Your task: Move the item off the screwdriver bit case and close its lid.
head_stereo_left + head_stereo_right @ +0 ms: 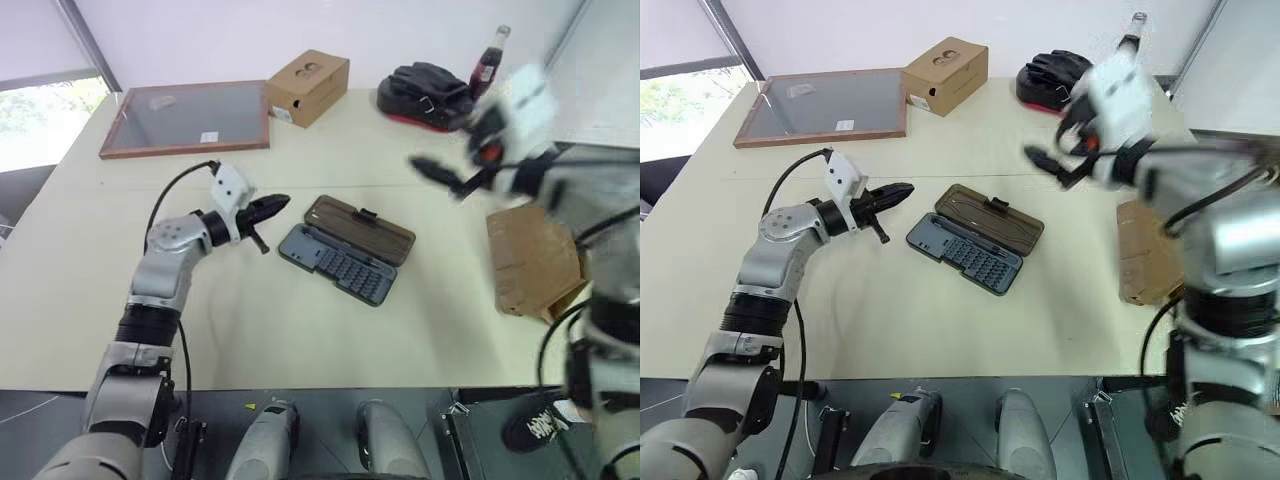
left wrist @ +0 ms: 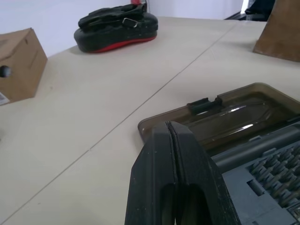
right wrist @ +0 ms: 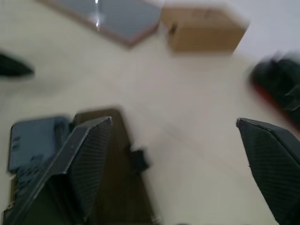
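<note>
The paper bag (image 1: pixel 535 262) lies at the table's right edge; we must now swing the lid (image 1: pixel 360 229) shut, our right gripper (image 1: pixel 1052 167) spread empty, left gripper (image 1: pixel 268 208) clenched empty.

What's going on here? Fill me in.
The paper bag already lies on the table to the right of the screwdriver bit case, apart from it. The case's lid is still flat open. The right gripper hangs in the air above the table right of the case, fingers wide open and empty. The left gripper is shut, holding nothing, just left of the case.
</note>
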You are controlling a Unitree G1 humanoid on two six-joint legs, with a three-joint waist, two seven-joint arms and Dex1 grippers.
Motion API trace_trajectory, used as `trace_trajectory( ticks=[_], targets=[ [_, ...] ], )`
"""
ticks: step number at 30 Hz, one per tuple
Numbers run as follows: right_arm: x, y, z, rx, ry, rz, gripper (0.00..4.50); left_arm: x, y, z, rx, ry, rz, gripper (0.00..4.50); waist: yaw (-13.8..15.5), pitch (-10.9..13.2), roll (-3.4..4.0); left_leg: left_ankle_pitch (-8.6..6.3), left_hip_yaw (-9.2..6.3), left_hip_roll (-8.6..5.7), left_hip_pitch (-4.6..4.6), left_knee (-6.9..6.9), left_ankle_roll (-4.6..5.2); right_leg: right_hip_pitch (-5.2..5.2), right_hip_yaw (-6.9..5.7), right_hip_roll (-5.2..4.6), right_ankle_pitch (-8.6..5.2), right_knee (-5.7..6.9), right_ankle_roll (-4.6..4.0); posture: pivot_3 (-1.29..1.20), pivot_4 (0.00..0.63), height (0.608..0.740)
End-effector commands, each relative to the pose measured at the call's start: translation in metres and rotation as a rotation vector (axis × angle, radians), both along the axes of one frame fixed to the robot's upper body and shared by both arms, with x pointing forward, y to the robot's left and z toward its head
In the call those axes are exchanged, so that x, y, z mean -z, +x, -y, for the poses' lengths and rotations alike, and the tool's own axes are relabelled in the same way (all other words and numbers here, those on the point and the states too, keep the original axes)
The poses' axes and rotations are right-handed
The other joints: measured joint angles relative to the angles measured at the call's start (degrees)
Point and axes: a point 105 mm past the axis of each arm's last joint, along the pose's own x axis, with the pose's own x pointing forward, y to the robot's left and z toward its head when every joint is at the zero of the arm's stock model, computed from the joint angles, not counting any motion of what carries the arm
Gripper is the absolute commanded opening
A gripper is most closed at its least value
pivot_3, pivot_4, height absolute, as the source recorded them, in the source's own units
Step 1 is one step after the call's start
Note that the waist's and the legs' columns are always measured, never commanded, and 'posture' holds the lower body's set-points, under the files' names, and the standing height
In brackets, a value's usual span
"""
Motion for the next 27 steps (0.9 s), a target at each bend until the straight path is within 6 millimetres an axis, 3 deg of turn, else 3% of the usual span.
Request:
trace_trajectory(
  ticks=[1,9,14,27],
  targets=[
    [0.016,0.009,0.004,0.124,0.008,0.034,4.45,-0.015,-0.004,-0.006,-0.011,-0.01,0.048,0.0,-0.3,0.0,0.01,0.0,-0.01,0.0,0.0,0.0,0.0,-0.02,0.01,0.0,0.0,0.01,0.0,0.0,0.15,0.74],
    [0.06,0.025,0.025,0.558,0.178,-0.072,4.45,-0.015,-0.009,-0.012,-0.032,0.0,0.044,0.0,-0.7,0.0,0.04,0.03,-0.07,0.1,0.04,-0.03,-0.05,-0.11,0.06,0.12,0.02,0.17,-0.03,0.0,0.15,0.74],
    [0.084,0.019,0.01,0.582,0.246,-0.209,4.45,-0.012,-0.01,-0.013,-0.039,0.002,0.037,0.0,-0.7,0.0,0.06,0.04,-0.08,0.07,0.04,-0.02,-0.06,-0.11,0.07,0.11,0.02,0.17,-0.03,0.0,0.15,0.74],
    [0.114,0.01,0.004,0.612,0.074,-0.319,4.45,-0.012,-0.012,-0.014,-0.045,0.011,0.038,0.0,-0.8,0.0,0.08,0.03,-0.02,0.08,0.06,-0.03,-0.05,-0.1,0.07,0.14,0.02,0.18,-0.04,0.0,0.15,0.74]
  ],
)
